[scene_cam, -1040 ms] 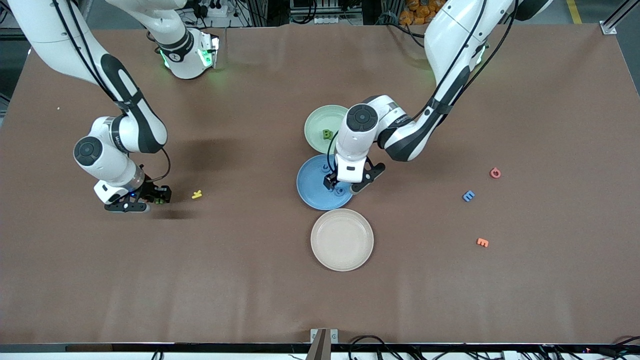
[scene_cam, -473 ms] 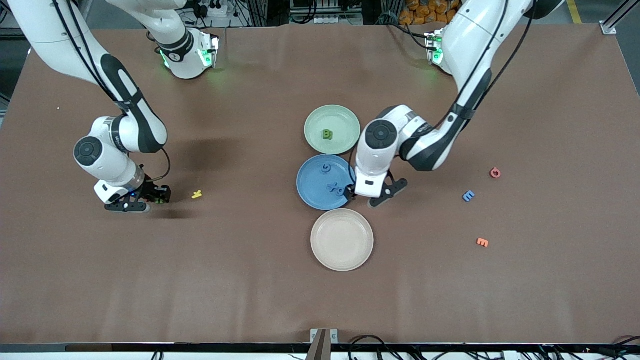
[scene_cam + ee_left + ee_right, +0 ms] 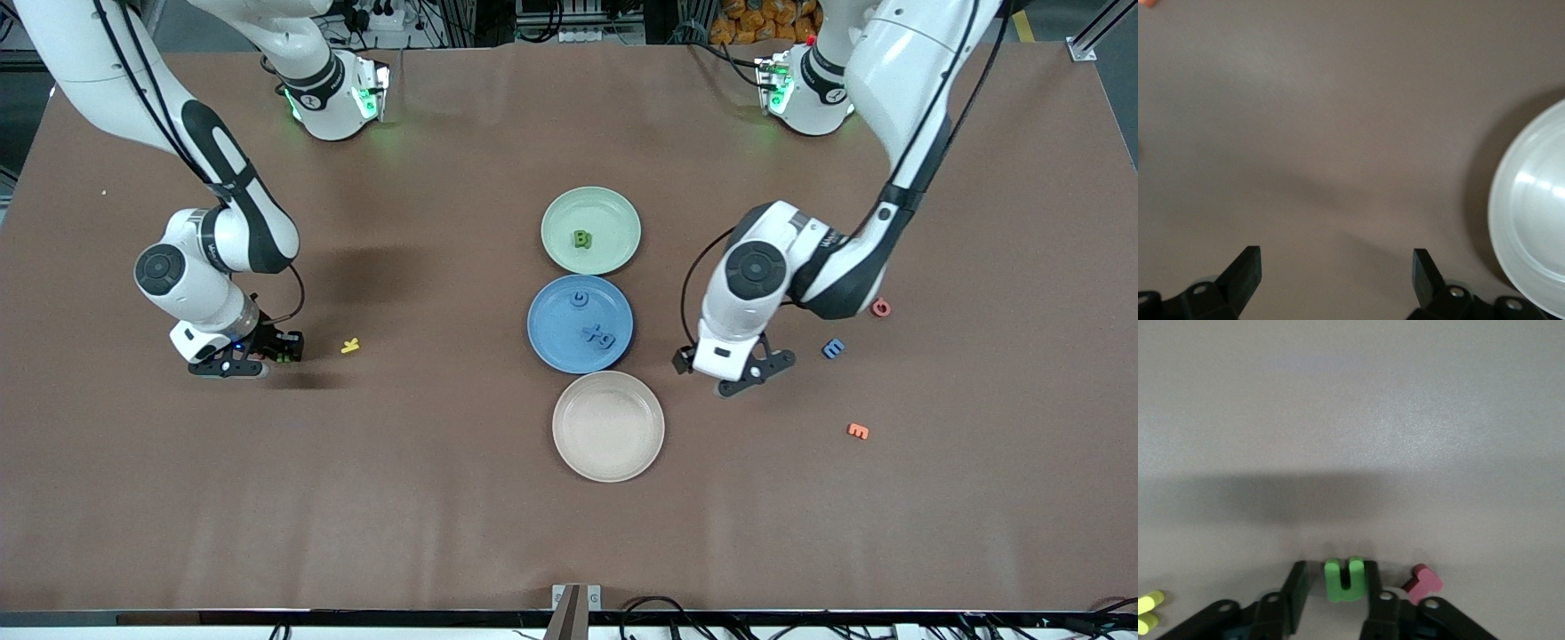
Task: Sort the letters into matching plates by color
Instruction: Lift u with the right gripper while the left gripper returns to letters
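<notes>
Blue plate (image 3: 556, 342) held three blue letters (image 3: 598, 335), beside the left gripper (image 3: 731, 366); left wrist showed its jaws wide, empty; right wrist showed the right gripper (image 3: 1335, 593) apparently closing around a green letter (image 3: 1344, 579).

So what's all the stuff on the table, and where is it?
table: one, brown.
green plate: one, nearest the robots' bases.
blue plate: one, middle of the row.
beige plate: one, nearest the front camera.
green letters: two; one in the green plate, one at the right claw.
blue letters: four; three in the blue plate, one loose toward the left arm's end.
red letter: one, beside the loose blue letter.
orange letter: one, nearer the front camera.
yellow letter: one, beside the right claw.
pink letter: one, beside the right claw.
left claw: open, over bare table.
right claw: low, at a green letter.
</notes>
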